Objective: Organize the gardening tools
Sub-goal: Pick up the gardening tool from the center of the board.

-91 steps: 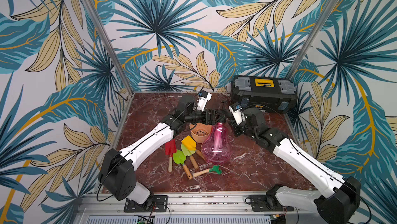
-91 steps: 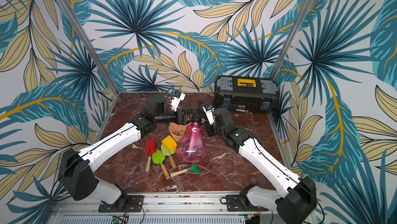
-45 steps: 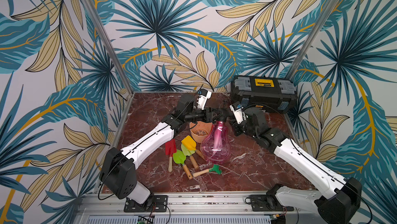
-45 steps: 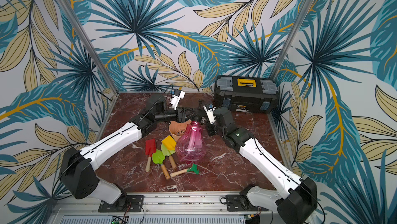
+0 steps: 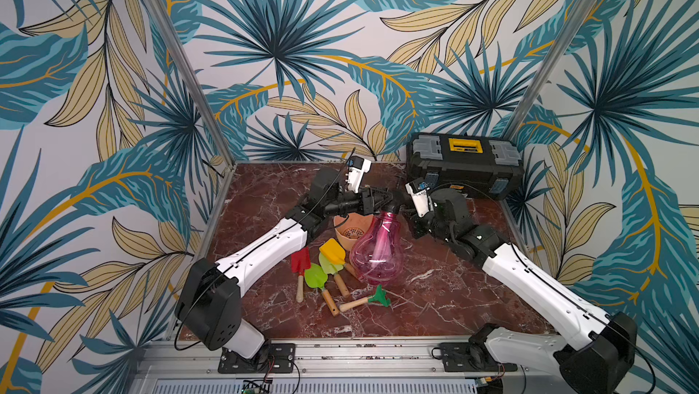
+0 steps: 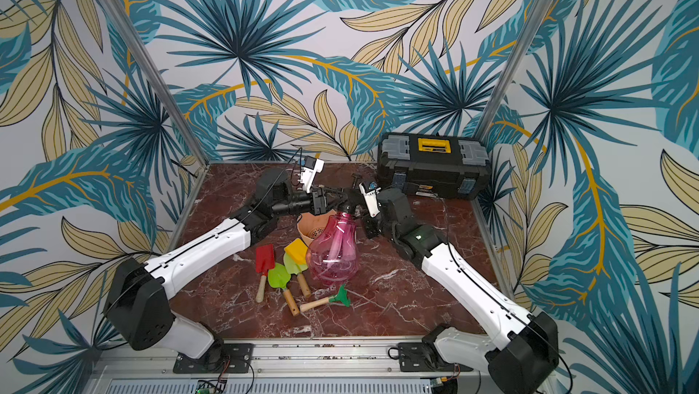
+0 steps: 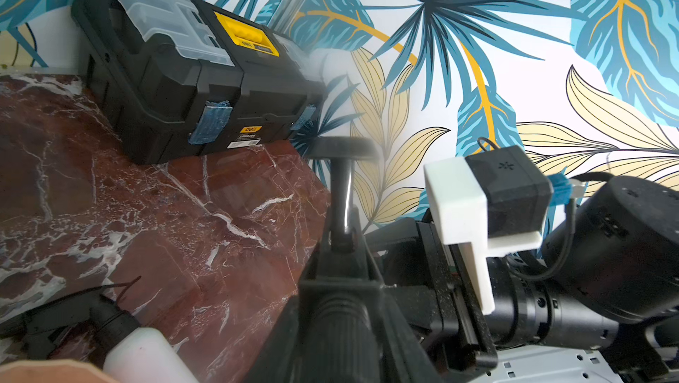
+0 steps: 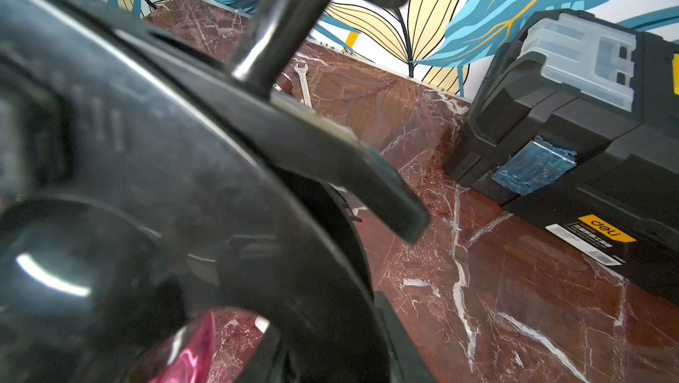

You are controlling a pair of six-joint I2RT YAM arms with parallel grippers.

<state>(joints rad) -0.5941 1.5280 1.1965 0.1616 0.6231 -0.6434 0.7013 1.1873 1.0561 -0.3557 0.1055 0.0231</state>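
The left gripper (image 5: 382, 199) is clamped on the black pump cap of the pink sprayer (image 5: 376, 256). In the left wrist view its jaws sit tight against either side of the ribbed collar, and the pump's T-handle (image 7: 341, 149) stands up above them. The right gripper (image 5: 404, 204) meets the same black top from the opposite side. The right wrist view is filled by that blurred top, so it cannot be told whether those jaws press on it or only bracket it.

The sprayer's round pink body hangs below both grippers, just in front of an orange pot (image 5: 350, 229). Whether its base rests on the marble table (image 5: 435, 297) cannot be told.

On the left arm's side of the sprayer lie the red spade (image 5: 300, 260), the yellow spade (image 5: 333, 250) and two green spades (image 5: 316, 277), bunched together. The green rake (image 5: 380, 297) lies nearer the front edge. A white spray bottle (image 7: 147, 359) shows beside the pot in the left wrist view. The closed toolbox (image 5: 465, 169) stands in the back corner on the right arm's side, and a wrench (image 8: 304, 83) lies near the back wall.
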